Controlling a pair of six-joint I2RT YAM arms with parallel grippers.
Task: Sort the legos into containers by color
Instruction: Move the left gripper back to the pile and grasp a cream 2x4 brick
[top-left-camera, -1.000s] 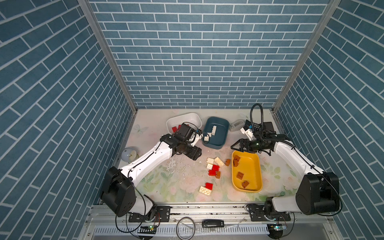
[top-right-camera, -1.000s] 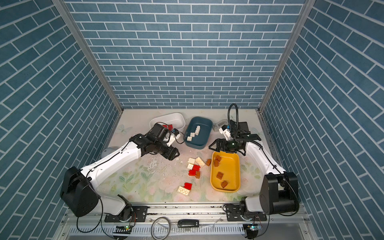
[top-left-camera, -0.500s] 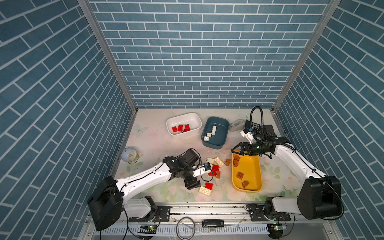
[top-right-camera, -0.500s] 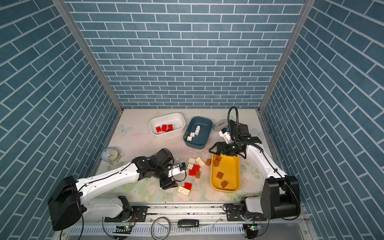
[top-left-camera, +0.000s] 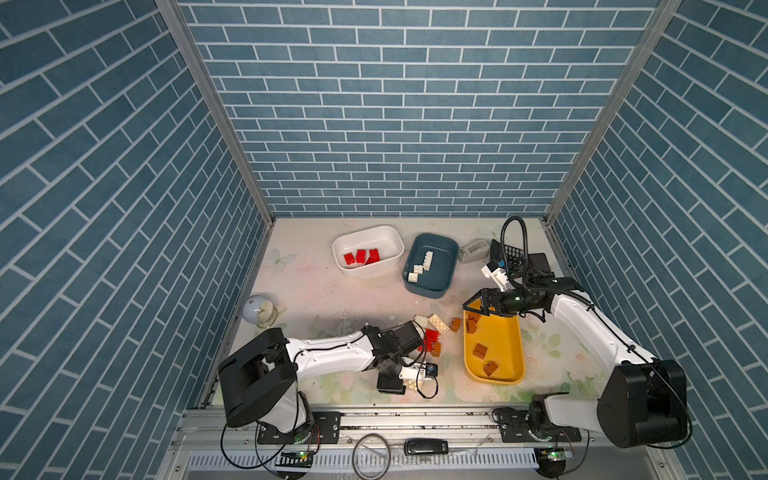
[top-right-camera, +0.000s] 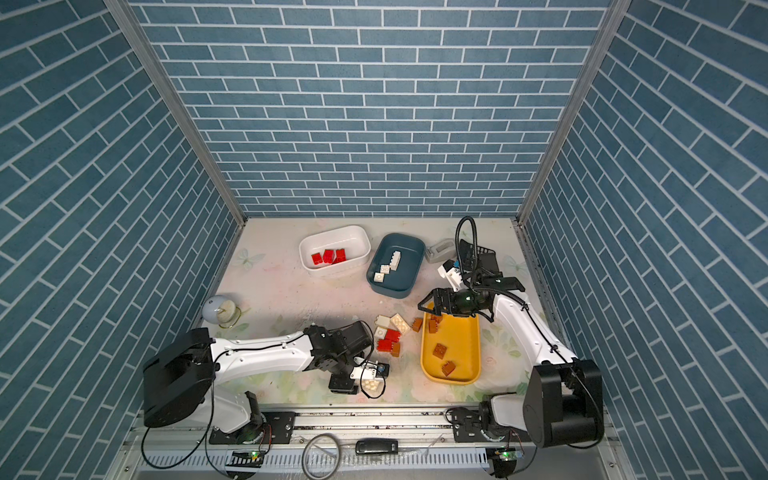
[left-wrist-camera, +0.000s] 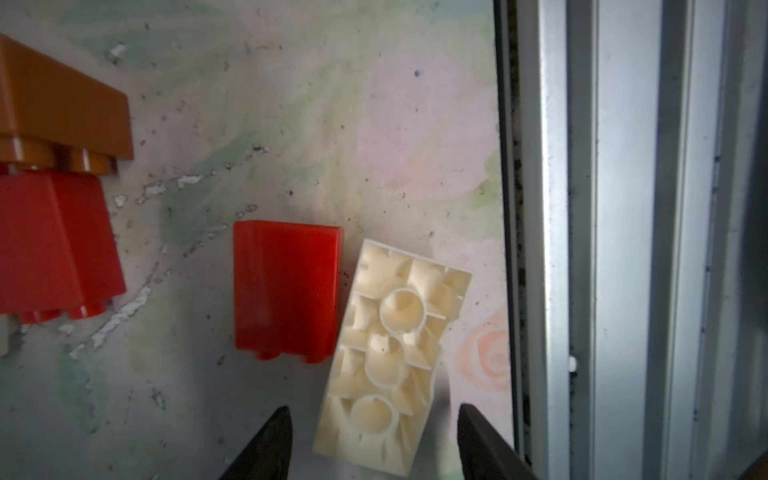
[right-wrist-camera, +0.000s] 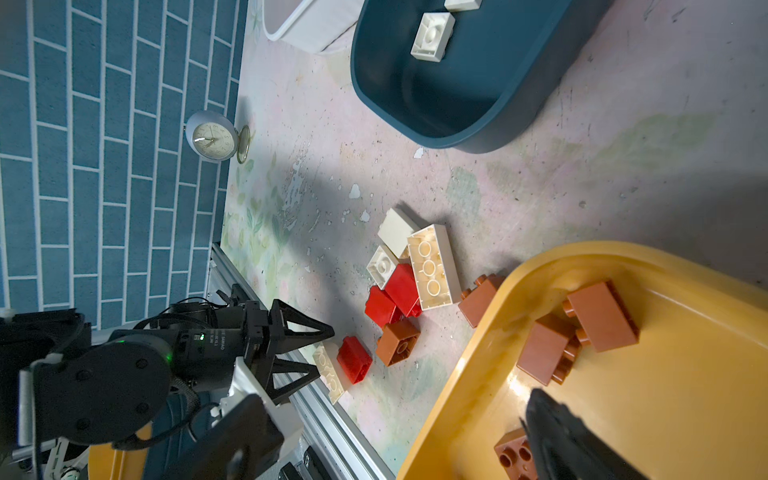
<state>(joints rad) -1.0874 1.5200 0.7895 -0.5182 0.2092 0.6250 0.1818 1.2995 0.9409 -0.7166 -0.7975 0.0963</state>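
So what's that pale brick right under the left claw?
A cream oblong plastic brick, flipped over: its hollow underside with three round tubes faces up. It lies askew on the flowered table beside the metal rail, close to a red brick. The left claw straddles one end, jaws apart, with gaps either side.

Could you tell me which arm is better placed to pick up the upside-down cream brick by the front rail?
Left. The left tool straddles the cream brick, jaws open on either side, not touching. The right tool hangs open over the far end of the yellow tub, well away.
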